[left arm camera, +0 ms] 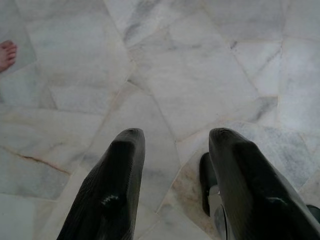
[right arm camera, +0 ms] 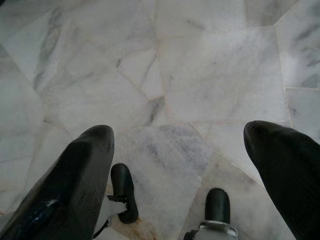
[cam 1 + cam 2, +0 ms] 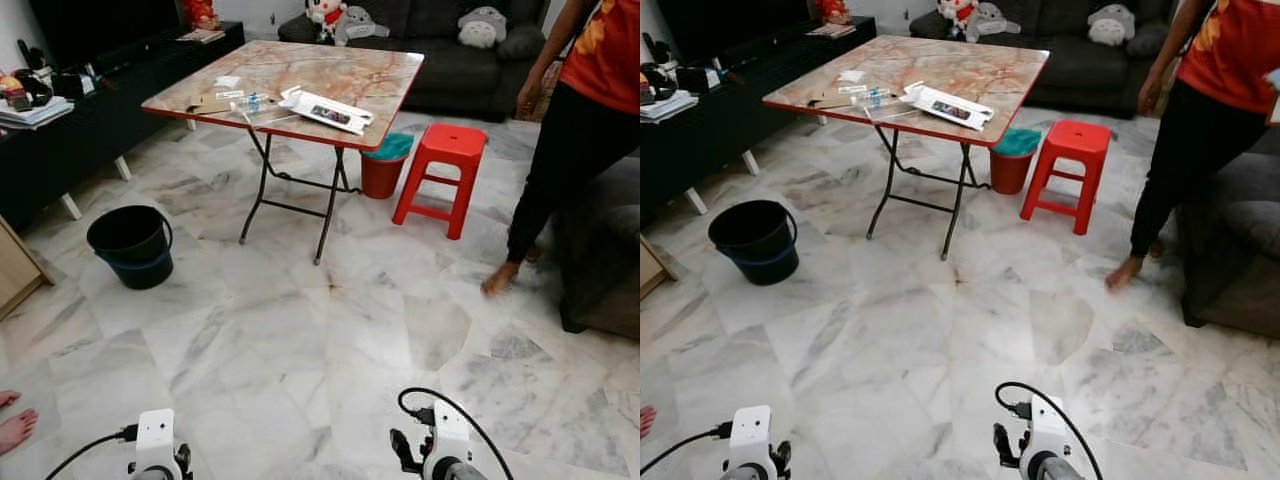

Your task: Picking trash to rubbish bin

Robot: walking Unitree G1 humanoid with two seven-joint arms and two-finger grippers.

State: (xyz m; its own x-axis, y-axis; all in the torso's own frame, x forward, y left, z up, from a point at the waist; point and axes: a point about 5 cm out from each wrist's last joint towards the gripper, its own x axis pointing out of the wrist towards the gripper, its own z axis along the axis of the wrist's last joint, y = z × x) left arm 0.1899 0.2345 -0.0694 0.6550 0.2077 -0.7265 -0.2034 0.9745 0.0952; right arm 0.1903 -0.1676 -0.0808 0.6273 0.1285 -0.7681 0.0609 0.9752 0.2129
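Trash (image 3: 325, 108) on table (image 3: 380, 75) (far ahead); left gripper (image 1: 175, 187), right gripper (image 2: 180, 170) spread, empty.

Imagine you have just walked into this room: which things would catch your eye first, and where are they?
The bright red plastic stool stands out, on the pale marble floor beside the folding table with the marbled orange top, which has papers and small litter near its front edge. A round black bucket sits on the floor to the table's left, and a person in an orange shirt and black trousers stands at right.
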